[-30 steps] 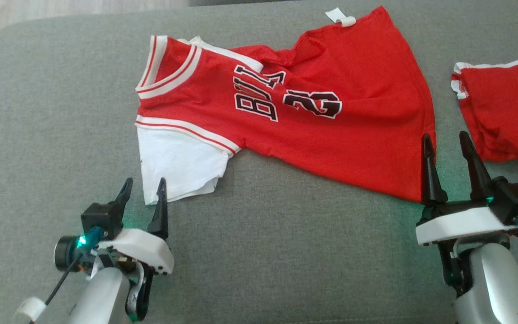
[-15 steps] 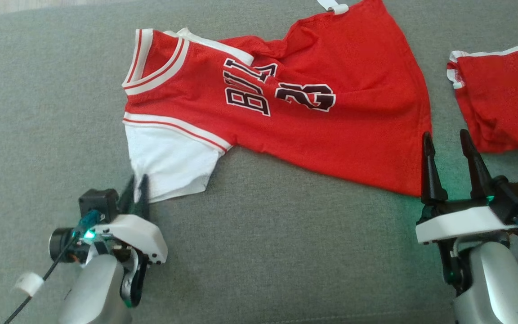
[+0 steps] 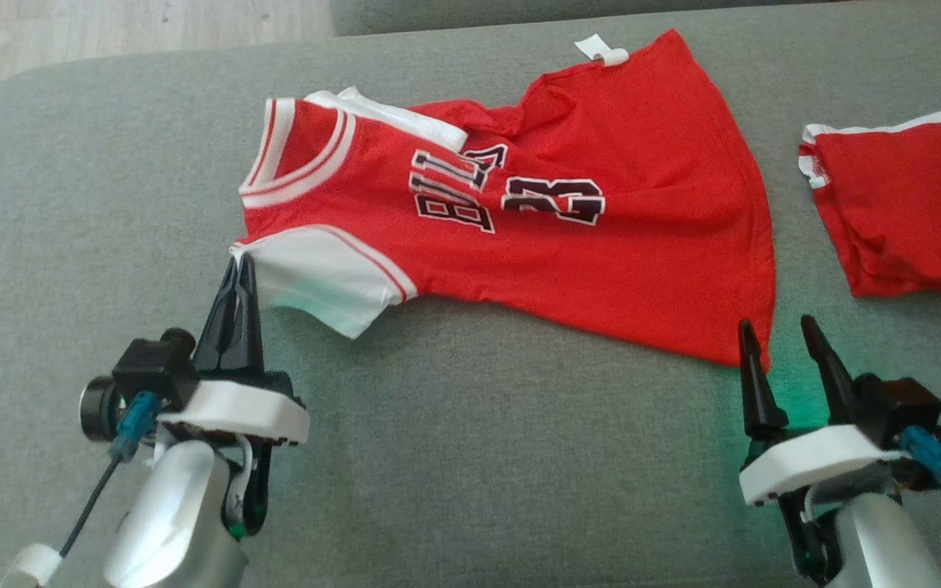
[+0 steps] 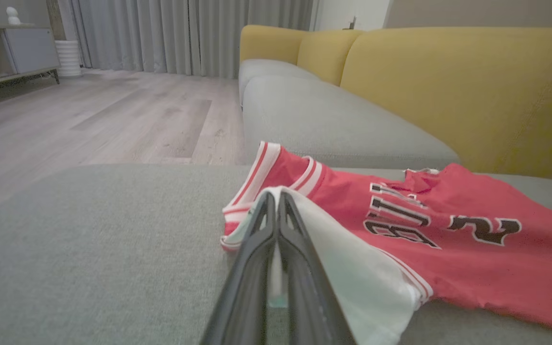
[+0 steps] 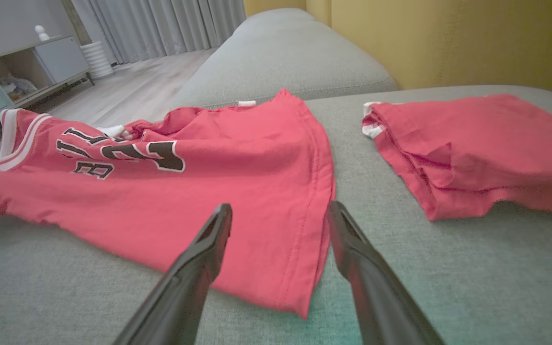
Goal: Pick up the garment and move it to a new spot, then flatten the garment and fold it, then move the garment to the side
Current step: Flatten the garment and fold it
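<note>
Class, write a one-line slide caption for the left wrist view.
Left gripper shut on the white sleeve of a red jersey lying on a grey sofa cushion.

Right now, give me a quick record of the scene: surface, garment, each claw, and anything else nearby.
Surface: grey fabric couch cushion
Garment: red basketball jersey, spread out, rumpled near the collar
Left claw: shut on the jersey's white sleeve
Right claw: open, at the jersey's hem corner
Nearby: second red garment with white trim, right of the jersey
</note>
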Controlling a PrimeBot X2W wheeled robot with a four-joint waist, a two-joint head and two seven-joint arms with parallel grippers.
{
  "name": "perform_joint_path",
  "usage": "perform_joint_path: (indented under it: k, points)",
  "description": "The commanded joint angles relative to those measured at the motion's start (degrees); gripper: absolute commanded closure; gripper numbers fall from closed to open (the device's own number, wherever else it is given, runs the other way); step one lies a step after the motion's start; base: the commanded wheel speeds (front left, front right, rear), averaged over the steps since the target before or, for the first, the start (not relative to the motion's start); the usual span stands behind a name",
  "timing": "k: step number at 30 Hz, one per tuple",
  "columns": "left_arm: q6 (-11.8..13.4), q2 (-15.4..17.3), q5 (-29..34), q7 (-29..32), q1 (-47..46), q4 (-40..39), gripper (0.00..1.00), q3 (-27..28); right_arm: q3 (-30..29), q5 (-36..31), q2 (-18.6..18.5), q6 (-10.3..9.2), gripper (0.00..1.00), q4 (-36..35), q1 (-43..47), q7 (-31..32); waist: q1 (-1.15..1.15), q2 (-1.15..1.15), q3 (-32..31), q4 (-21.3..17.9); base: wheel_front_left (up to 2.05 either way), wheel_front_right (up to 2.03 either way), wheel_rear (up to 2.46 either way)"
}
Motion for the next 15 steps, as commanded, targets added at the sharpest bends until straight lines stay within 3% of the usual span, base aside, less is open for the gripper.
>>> perform_joint_path:
  k: [1,15]
  points:
    - [0.5,1.0,0.4,-0.8,-0.2,-2.7,1.00,2.6,1.2,0.3,-0.3,-0.04,0.00,-1.2,-0.7,0.2,0.00,0.00,-0.2,0.4,0.00,0.00,0.00]
    - [-1.2,0.3,0.9,-1.5,2.3,-6.3,1.00,1.0,-1.7,0.9,-0.3,-0.04,0.00,10.0,-2.5,2.2,0.00,0.00,-0.7,3.4,0.00,0.00,0.00]
